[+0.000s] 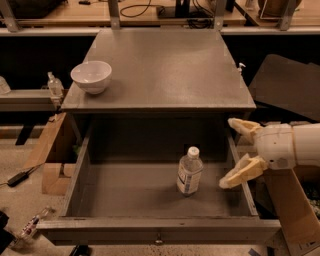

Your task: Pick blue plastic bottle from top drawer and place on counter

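The blue plastic bottle [190, 171] stands upright in the open top drawer [77, 175], right of its middle, white cap up. My gripper [234, 152] comes in from the right, over the drawer's right wall, with its two cream fingers [243, 171] spread wide and empty. It is a short way right of the bottle and does not touch it. The grey counter [165, 65] lies above and behind the drawer.
A white bowl [91, 76] sits on the counter's left front corner. A tiny pump bottle [54, 85] stands on a shelf to the left. Cardboard boxes [295, 210] flank the cabinet. A wooden bench [150, 15] with cables runs behind.
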Tool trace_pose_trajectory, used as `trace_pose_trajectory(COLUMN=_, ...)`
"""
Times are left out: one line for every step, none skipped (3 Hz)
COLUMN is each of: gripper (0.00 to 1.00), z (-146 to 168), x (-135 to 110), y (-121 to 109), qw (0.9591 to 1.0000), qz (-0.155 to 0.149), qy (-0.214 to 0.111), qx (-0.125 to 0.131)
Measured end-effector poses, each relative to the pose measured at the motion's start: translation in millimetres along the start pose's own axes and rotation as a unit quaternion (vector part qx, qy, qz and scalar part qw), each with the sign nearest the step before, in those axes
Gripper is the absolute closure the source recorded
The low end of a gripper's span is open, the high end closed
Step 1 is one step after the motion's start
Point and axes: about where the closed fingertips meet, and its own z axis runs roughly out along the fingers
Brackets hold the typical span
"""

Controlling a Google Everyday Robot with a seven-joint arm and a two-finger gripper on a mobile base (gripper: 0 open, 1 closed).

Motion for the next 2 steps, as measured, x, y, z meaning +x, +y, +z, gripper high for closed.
trace_pose_trajectory(gripper=0.0, z=52.9, x=25.7, y=-2.1, qw=0.9994, qz=0.009, qy=-0.023, qx=-0.023)
trace_pose_trajectory(gripper=0.0, z=88.0, x=47.8, y=-2.9, qw=0.9975, qz=0.021, qy=-0.056, qx=-0.038)
